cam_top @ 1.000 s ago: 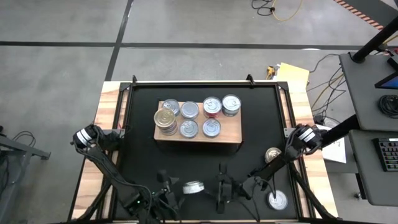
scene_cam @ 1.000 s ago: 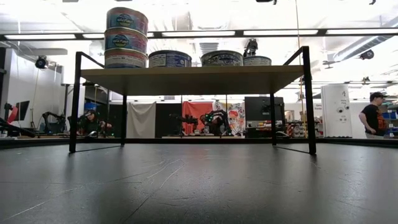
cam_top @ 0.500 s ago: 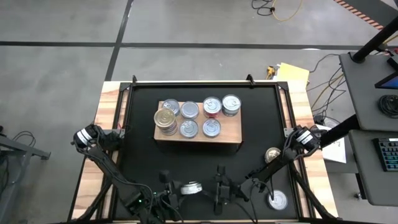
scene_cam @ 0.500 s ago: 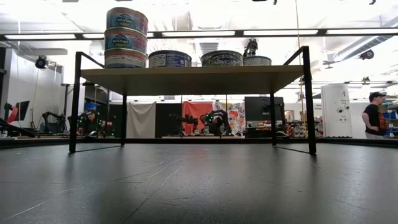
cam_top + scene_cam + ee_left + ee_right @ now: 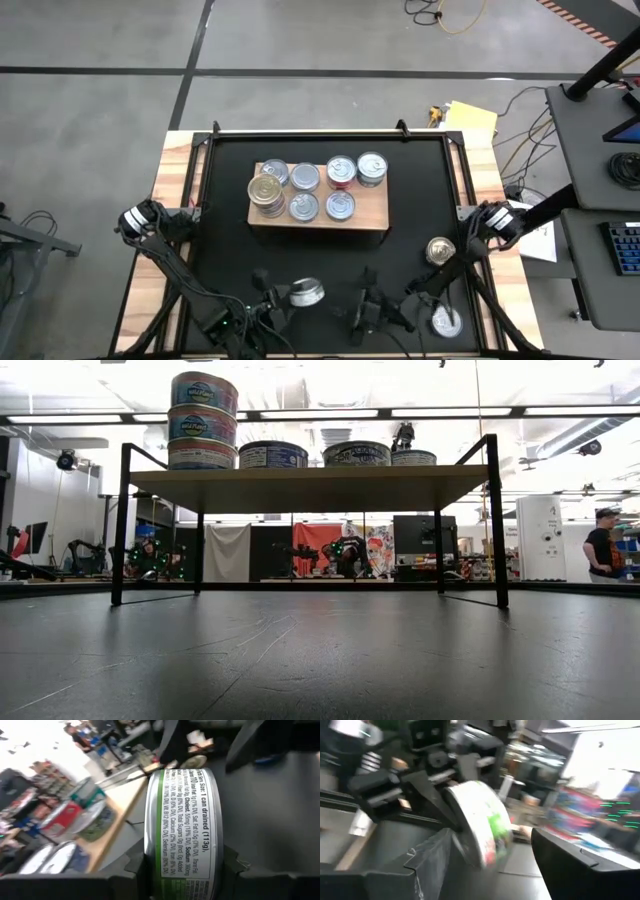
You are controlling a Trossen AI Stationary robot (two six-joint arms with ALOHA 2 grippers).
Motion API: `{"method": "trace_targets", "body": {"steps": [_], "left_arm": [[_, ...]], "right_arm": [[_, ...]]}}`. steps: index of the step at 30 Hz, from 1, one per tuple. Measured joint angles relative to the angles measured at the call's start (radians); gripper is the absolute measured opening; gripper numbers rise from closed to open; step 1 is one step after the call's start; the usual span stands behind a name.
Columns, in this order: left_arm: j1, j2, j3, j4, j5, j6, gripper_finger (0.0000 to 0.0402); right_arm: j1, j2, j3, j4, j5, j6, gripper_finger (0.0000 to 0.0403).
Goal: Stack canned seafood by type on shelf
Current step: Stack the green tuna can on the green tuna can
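Observation:
The light-wood shelf [image 5: 365,212] stands mid-table and bears several tins of canned seafood, among them a gold-lidded stack [image 5: 265,190] that shows three high in the low view [image 5: 203,420]. Near the front edge my left gripper [image 5: 292,297] is shut on a green-and-white labelled tin [image 5: 307,292], seen close in its wrist view [image 5: 182,830]. My right gripper [image 5: 360,302] stands open just right of that tin, its fingers [image 5: 425,865] apart from the tin [image 5: 480,825]. My left gripper pinches the tin between its two fingers [image 5: 134,867], one on each flat end [image 5: 150,845]. It comes in nearly level from the table's left. The tin is lifted clear of the mat and stands on edge, its label facing the wrist camera.
A gold-lidded tin [image 5: 440,250] and a silver-lidded tin [image 5: 446,322] lie on the black mat [image 5: 220,240] at the right, beside my right arm. The shelf's black frame legs [image 5: 120,525] stand on the mat. People move in the room beyond.
My left gripper has shut on the tin and rolled a little. My right gripper has opened, let the tin go and drawn back toward the table's right edge. The tin has stayed aloft, shifting slightly toward the far edge and turning with the left gripper.

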Motion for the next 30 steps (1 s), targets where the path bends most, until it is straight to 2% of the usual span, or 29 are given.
{"method": "trace_targets", "body": {"steps": [3, 5, 7, 10, 13, 14, 18, 20, 21, 23, 25, 28, 30], "left_arm": [[0.000, -0.012, 0.000, -0.035, -0.070, -0.025, 0.0117], [0.002, -0.026, 0.000, -0.035, -0.162, -0.032, 0.0117], [0.016, -0.051, 0.000, -0.029, -0.205, -0.036, 0.0117], [0.036, -0.111, 0.000, -0.027, -0.188, -0.023, 0.0117], [0.059, -0.178, 0.000, 0.043, -0.051, 0.106, 0.0117], [0.068, -0.197, 0.000, 0.098, 0.039, 0.187, 0.0117], [0.121, -0.263, 0.000, 0.327, 0.531, 0.509, 0.0117], [0.151, -0.299, 0.000, 0.397, 0.709, 0.588, 0.0117], [0.169, -0.314, 0.000, 0.423, 0.765, 0.600, 0.0117], [0.201, -0.339, -0.011, 0.496, 0.810, 0.586, 0.0117], [0.230, -0.355, -0.063, 0.602, 0.797, 0.528, 0.0117], [0.251, -0.366, -0.195, 0.804, 0.747, 0.356, 0.0117], [0.250, -0.367, -0.293, 0.954, 0.743, 0.182, 0.0117]], "right_arm": [[0.052, -0.034, 0.006, -0.017, 0.185, -0.118, 0.0274], [0.085, -0.050, 0.008, -0.019, 0.270, -0.223, 0.0277], [0.110, -0.061, 0.008, -0.020, 0.299, -0.324, 0.0279], [0.130, -0.066, 0.016, -0.020, 0.324, -0.424, 0.0278], [0.133, -0.070, 0.037, -0.019, 0.422, -0.500, 0.0270], [0.133, -0.074, 0.043, -0.018, 0.447, -0.522, 0.0267], [0.135, -0.083, 0.056, -0.019, 0.490, -0.589, 0.0254], [0.140, -0.092, 0.061, -0.020, 0.496, -0.618, 0.0248], [0.144, -0.097, 0.062, -0.018, 0.504, -0.631, 0.0246], [0.154, -0.110, 0.059, -0.018, 0.525, -0.655, 0.0242], [0.164, -0.117, 0.046, -0.017, 0.534, -0.659, 0.0240], [0.177, -0.117, 0.029, -0.025, 0.527, -0.676, 0.0241], [0.180, -0.117, 0.022, -0.033, 0.508, -0.686, 0.0244]]}}
